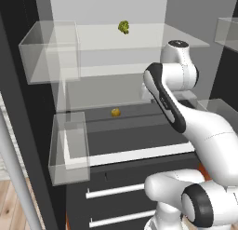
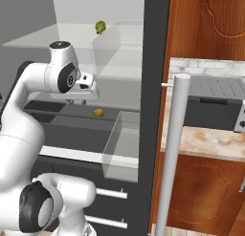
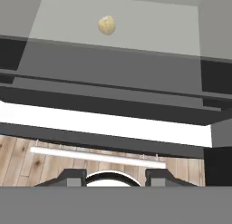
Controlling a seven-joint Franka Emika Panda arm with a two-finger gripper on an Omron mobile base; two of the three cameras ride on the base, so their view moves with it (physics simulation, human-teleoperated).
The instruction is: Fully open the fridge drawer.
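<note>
The fridge drawer point(image 1: 135, 137) is a wide dark-grey tray with a pale front rim point(image 1: 139, 154), and it stands pushed in under the shelf above it. From the other side the drawer point(image 2: 72, 134) lies below my hand. My gripper point(image 2: 76, 101) hangs open at the drawer's front, pointing down, with nothing between its fingers. In the hand view the gripper point(image 3: 115, 177) looks down across the drawer's rim point(image 3: 113, 124). A small yellow round item point(image 1: 115, 112) point(image 3: 107, 25) lies on the drawer's floor. In the left base view my forearm covers most of the hand.
Clear side bins point(image 1: 49, 52) point(image 1: 69, 147) point(image 2: 119, 144) hang on both sides. A green vegetable point(image 1: 123, 27) sits on the upper glass shelf. Dark cabinet fronts with white bar handles point(image 1: 116, 191) point(image 3: 97, 156) lie below the drawer. The door's grey handle pole point(image 2: 172, 149) stands at the right.
</note>
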